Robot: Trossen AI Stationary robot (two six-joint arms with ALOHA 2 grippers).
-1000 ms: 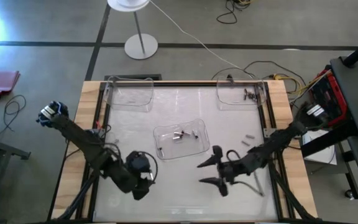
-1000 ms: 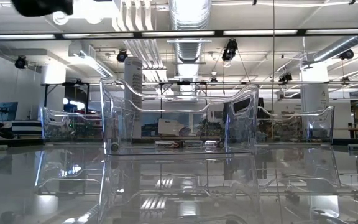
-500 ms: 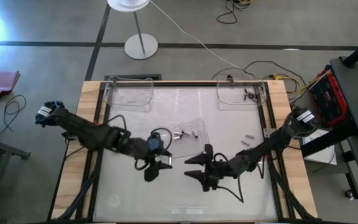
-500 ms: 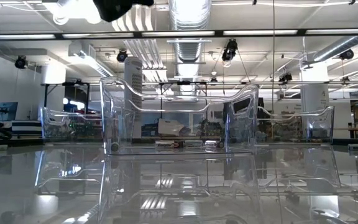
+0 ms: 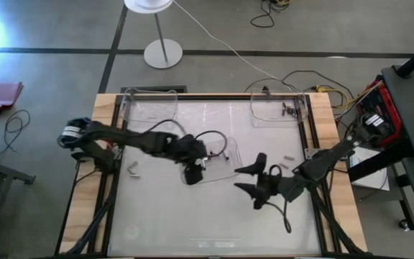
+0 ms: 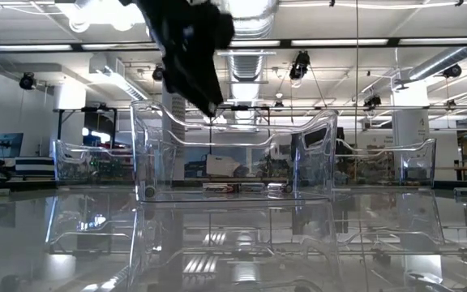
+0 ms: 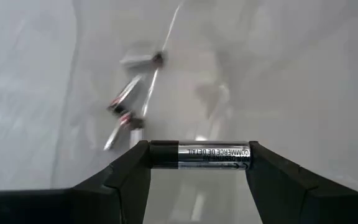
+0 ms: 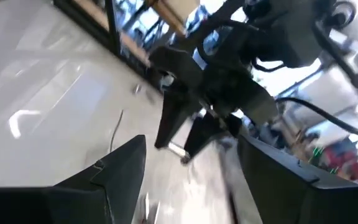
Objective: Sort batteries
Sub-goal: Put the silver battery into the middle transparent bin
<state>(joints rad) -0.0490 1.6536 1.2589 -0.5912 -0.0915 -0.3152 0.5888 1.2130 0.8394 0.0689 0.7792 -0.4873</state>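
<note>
Left jaws [image 5: 193,170]: my dark two-finger gripper hung over the near-left corner of the clear plastic centre tray [image 5: 230,167], mid-desk; seen in low view [image 6: 209,101] above that tray's rim [image 6: 314,130].
Left jaws state: clenched on one silvery-grey cylindrical battery w/ printed label [image 7: 201,155], held crosswise between my fingertips [image 7: 132,163], one at each end.
Batteries in centre tray: approx 3 small metal cylinders [image 7: 124,106] lay loose on the tray floor below my held one, blurred in left wrist view; in high view a small cluster [image 5: 213,156] just beside my left jaws.
Batteries in back-right tray: a few tiny dark-grey cylinders [image 5: 290,109] sat in the clear tray at the desk's far right [image 5: 264,119].
Loose batteries: two on the desk left of centre [image 5: 133,169]; two more right of centre [image 5: 287,156], [image 5: 276,167], near my right arm.
Right jaws [image 5: 249,180]: second dark gripper, low over the desk [image 5: 214,230] to the right of the centre tray, pointing toward it.
Right jaws state: released, spread wide, nothing between them; right wrist view shows my left jaws [image 8: 179,140] w/ the battery farther off.
Back-left tray: clear plastic [image 5: 149,108], at the far left corner; contents not clear.
</note>
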